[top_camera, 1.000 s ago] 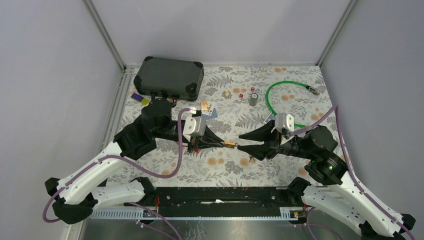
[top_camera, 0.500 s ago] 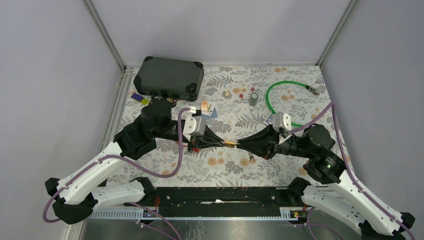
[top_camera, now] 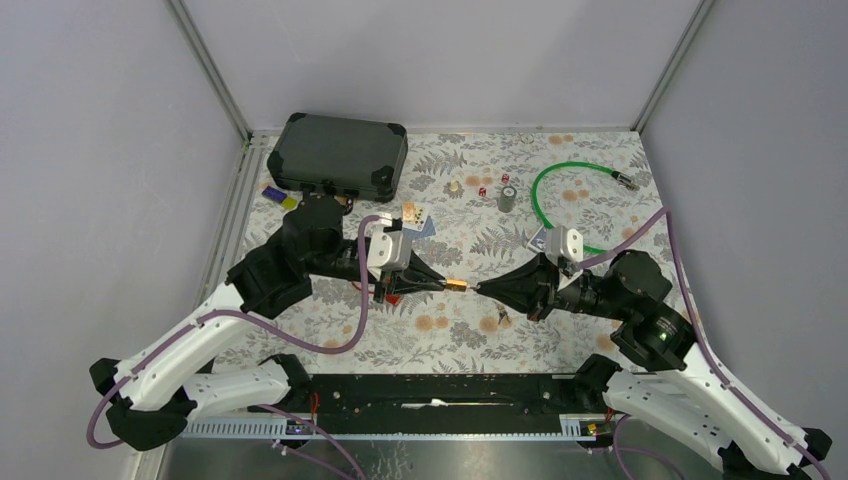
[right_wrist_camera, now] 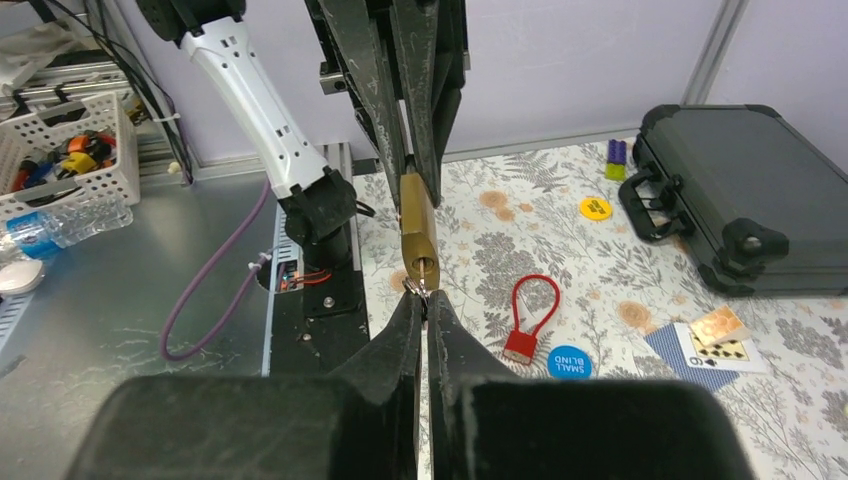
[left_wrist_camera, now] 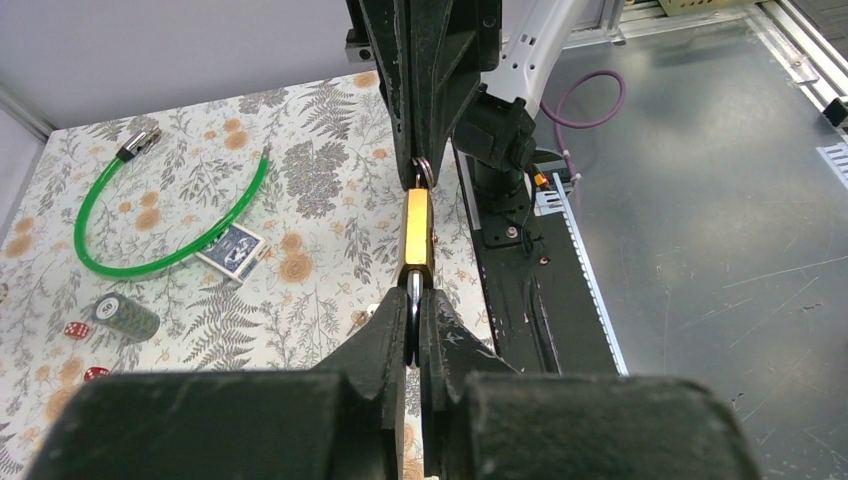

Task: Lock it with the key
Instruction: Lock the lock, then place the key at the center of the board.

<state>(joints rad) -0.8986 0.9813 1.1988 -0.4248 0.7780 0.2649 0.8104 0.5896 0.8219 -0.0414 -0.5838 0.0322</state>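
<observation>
Above the middle of the worktop (top_camera: 455,340), held clear of the floral cloth, there's the brass padlock (top_camera: 457,285), lying level between the two arms! And the left jaws are pinched narrow on its silver shackle (left_wrist_camera: 412,296). The left wrist view shows the fingertips (left_wrist_camera: 385,335) squeezed against the loop, with the body pointing straight ahead. Over come the right jaws from the right side, closed tight on the key (right_wrist_camera: 422,287) at the padlock's keyhole end, its ring (left_wrist_camera: 421,172) just peeking out. Tip to tip the two line up, only the padlock body between them. How deep the key sits, I can't tell. Far left lies the black case (top_camera: 340,155), far right the green cable (top_camera: 572,190), both well apart.
</observation>
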